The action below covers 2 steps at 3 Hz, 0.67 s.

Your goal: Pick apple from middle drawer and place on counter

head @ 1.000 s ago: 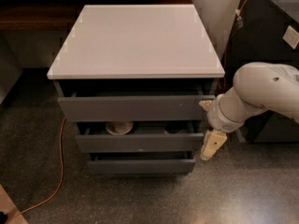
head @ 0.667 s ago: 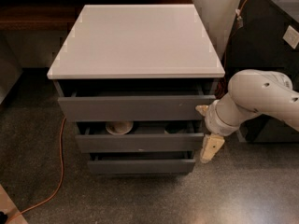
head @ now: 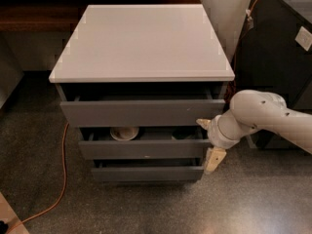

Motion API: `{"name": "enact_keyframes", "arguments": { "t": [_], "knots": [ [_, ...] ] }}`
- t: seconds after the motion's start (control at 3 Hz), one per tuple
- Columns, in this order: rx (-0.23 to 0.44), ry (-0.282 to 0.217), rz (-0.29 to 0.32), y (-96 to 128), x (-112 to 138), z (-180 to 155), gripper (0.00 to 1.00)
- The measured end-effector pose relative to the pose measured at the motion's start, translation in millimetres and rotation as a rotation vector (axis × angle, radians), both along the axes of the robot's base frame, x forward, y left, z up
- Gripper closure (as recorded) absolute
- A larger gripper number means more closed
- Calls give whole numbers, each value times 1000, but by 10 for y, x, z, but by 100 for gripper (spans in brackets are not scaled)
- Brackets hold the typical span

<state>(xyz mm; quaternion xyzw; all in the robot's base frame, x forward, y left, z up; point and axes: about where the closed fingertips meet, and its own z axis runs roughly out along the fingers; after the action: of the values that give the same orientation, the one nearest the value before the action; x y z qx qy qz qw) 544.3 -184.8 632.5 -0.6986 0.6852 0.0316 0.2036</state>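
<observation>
The white label (head: 304, 37) on the dark cabinet (head: 278, 57) is showing nothing readable. The gripper (head: 210, 147) is hanging by the right end of the middle drawer (head: 141, 148), having shifted slightly left and lower than a second ago; it is open and empty. The drawer is standing ajar beneath the counter (head: 146, 43), showing a white bowl (head: 124, 132); the apple is out of sight.

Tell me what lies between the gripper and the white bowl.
Camera view: the gripper hangs at the right end of the middle drawer. Between it and the white bowl is shadowed drawer interior holding one dark object, too dim to identify.
</observation>
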Motion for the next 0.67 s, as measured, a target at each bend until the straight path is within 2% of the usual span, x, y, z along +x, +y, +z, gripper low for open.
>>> {"name": "enact_keyframes", "arguments": {
  "t": [0.33, 0.67],
  "knots": [
    [13, -38, 20, 43, 109, -210, 0],
    [11, -31, 22, 70, 109, -284, 0]
  ]
}}
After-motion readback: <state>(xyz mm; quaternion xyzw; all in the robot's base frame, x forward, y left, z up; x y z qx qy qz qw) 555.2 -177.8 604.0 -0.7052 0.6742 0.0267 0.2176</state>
